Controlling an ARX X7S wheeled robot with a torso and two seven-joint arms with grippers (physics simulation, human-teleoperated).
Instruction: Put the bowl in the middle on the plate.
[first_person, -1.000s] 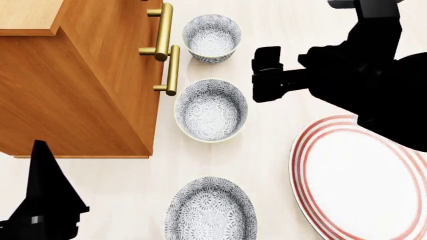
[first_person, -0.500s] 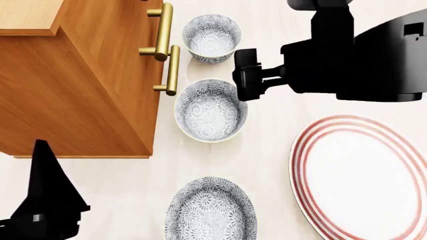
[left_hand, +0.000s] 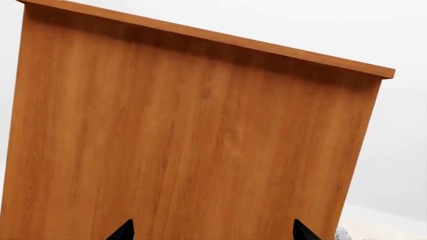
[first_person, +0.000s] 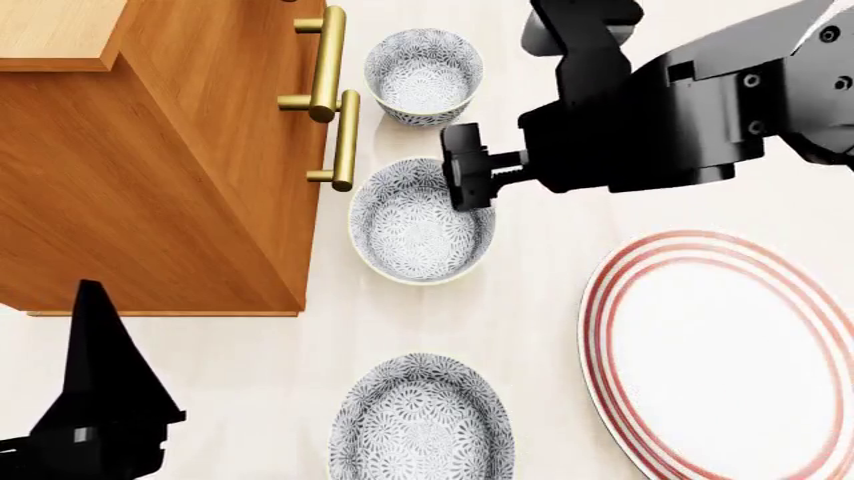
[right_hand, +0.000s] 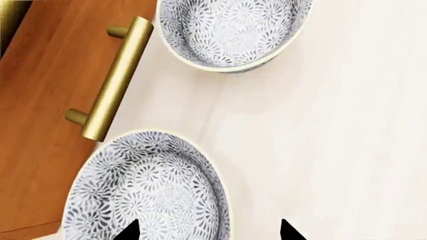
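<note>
Right gripper (first_person: 466, 181) over the bowl's (first_person: 420, 222) rim.

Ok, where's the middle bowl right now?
In the head view, the middle bowl sits beside the wooden cabinet, left of the plate, with the right claw at its rim.

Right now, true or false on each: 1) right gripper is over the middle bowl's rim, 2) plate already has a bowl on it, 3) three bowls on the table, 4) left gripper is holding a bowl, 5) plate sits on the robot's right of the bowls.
1) The right gripper is over the rim of the middle bowl. True.
2) The plate holds a bowl. False: it is bare.
3) Three bowls stand in a row, with the far bowl and near bowl. True.
4) The left gripper holds a bowl. False: it is empty beside the cabinet.
5) True.
</note>
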